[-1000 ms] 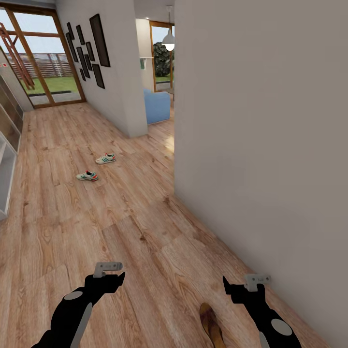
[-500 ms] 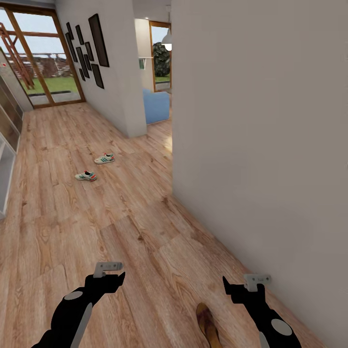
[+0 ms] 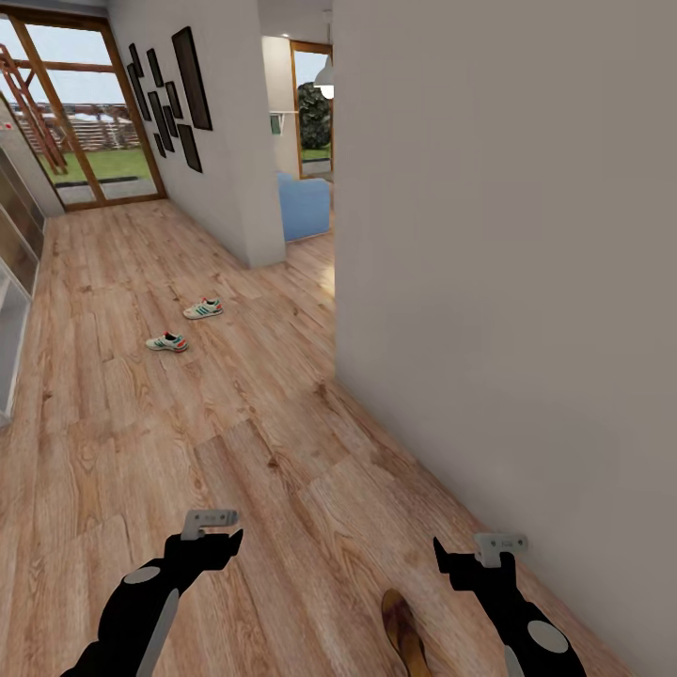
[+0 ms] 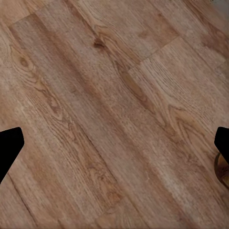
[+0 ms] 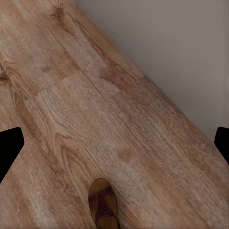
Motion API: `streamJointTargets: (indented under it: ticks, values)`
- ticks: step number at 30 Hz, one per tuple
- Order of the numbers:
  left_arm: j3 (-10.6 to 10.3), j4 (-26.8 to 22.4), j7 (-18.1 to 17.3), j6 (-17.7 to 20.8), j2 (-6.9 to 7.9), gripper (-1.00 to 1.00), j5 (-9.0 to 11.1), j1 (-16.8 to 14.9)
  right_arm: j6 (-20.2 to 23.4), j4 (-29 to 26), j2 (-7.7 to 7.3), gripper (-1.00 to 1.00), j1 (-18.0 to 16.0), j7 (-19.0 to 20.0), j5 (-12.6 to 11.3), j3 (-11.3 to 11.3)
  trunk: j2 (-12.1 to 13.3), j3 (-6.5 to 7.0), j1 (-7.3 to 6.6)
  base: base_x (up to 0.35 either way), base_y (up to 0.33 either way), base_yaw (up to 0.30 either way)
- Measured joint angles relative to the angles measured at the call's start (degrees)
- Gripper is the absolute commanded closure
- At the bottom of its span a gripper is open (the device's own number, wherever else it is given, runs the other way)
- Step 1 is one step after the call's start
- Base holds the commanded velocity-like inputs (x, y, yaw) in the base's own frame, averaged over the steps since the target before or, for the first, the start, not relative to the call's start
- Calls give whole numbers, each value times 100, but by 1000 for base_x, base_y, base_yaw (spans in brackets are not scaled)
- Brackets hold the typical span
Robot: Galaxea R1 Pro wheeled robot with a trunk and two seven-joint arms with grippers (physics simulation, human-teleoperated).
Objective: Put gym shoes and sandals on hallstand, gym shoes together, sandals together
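While both claws gape wide, sandal (image 3: 405, 632) lies lengthwise up the corridor floor (image 3: 235, 442).

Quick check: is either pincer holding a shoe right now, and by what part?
Nothing is held. The left pincer and right pincer are both open over bare corridor floor; a sandal lies untouched below.
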Motion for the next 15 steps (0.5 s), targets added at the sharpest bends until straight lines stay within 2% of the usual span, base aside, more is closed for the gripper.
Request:
streamJointTargets:
  ticks: [4,7,8,10,12,14,15]
  values:
    - [16,-2,-1,1,0,-100,1,-37,0,8,4,-100,0,-4,-5,1,0,0,0,0,0,0]
    - [24,-2,-5,219,5,-100,42,-832,34,19,3,-100,-50,-7,125,-13,0,1,0,0,0,0]
    - [25,-2,-7,369,6,-100,59,-1190,50,22,5,-100,-129,-9,223,-18,0,1,0,0,0,0]
    - [23,-1,-8,583,7,-100,71,-1675,96,28,7,-100,-329,-9,370,-22,0,1,0,0,0,0]
    - [23,0,-9,762,7,-100,81,-2063,250,33,8,-100,-578,-6,460,-24,0,1,0,0,0,0]
    - [25,3,-9,859,6,-100,85,-2293,429,35,8,-100,-745,-5,494,-25,0,1,0,0,0,0]
    - [28,6,-10,961,3,-100,90,-2539,734,36,8,-100,-929,-2,524,-25,0,1,0,0,0,0]
